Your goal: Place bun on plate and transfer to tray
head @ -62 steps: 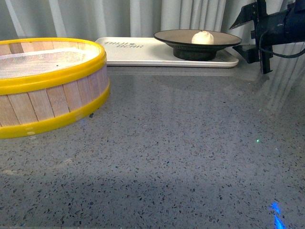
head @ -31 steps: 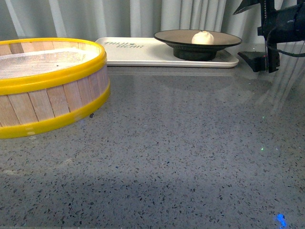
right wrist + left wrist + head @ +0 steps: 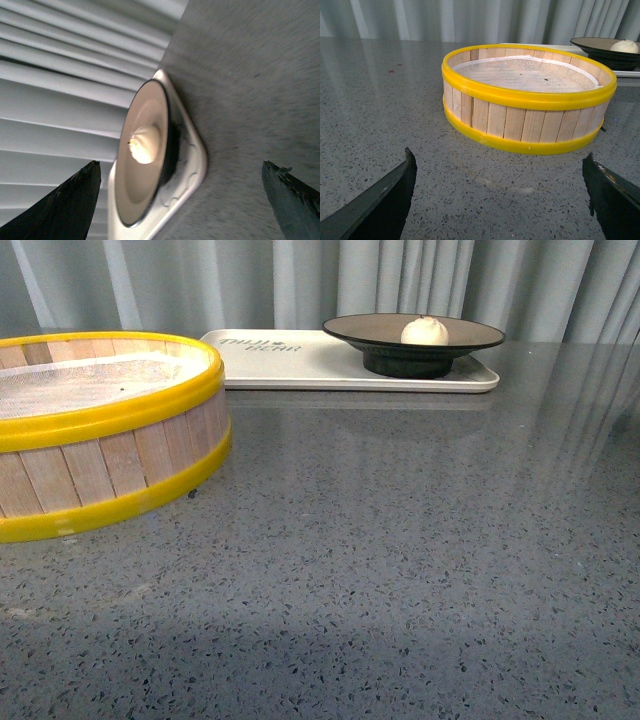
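Observation:
The white bun (image 3: 425, 331) rests in the black-rimmed tan plate (image 3: 470, 335), which stands on the right end of the cream tray (image 3: 300, 358) at the back of the table. The right wrist view shows the same bun (image 3: 144, 145), plate (image 3: 135, 195) and tray (image 3: 192, 165), tilted and blurred. My right gripper (image 3: 180, 200) is open and empty, well back from the tray. My left gripper (image 3: 502, 200) is open and empty too, low over the table in front of the steamer basket (image 3: 530, 95). The front view holds only a dark bit of the right gripper, at its right edge.
The yellow-rimmed wooden steamer basket (image 3: 100, 430) with white mesh inside fills the left of the table. Grey speckled tabletop (image 3: 400, 560) stretches across the front and right. Grey curtains (image 3: 300, 280) hang behind the tray.
My right arm, seen beside the tray's right end in the earlier frames, has drawn back to the right, almost out of the front view. The bun, plate and tray have stayed put.

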Robot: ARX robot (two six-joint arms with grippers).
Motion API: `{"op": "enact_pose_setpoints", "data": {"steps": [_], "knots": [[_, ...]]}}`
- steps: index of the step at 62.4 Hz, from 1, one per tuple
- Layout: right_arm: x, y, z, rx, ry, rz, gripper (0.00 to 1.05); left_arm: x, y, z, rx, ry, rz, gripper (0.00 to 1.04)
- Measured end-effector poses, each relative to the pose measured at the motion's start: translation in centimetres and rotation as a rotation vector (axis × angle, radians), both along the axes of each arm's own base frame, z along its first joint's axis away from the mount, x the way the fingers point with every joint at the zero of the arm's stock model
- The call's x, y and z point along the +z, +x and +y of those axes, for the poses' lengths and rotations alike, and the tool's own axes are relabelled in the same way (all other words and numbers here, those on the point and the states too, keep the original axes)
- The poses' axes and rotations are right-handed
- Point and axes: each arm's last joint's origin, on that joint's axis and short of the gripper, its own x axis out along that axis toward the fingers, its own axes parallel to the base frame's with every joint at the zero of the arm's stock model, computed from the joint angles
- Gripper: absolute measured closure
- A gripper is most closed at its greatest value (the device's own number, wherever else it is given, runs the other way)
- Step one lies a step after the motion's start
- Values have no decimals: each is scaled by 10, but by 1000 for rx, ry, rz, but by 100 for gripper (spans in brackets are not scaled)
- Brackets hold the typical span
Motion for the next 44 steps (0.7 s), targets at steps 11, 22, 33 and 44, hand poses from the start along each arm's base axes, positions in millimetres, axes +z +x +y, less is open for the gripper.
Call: {"op": "enact_pose_setpoints", "data": {"steps": [11,22,33,44], "knots": [[-4,-105,-2,-245,-474,37,8,0,0,0,0,0,0,7],[-6,-168,3,-450,-1004,53,8,0,0,0,0,0,0,7],[-6,-197,13,-119,-1204,-128,26,0,0,0,0,0,0,7],[-30,-217,17,76,-1089,-223,58,0,0,0,0,0,0,7]]}}
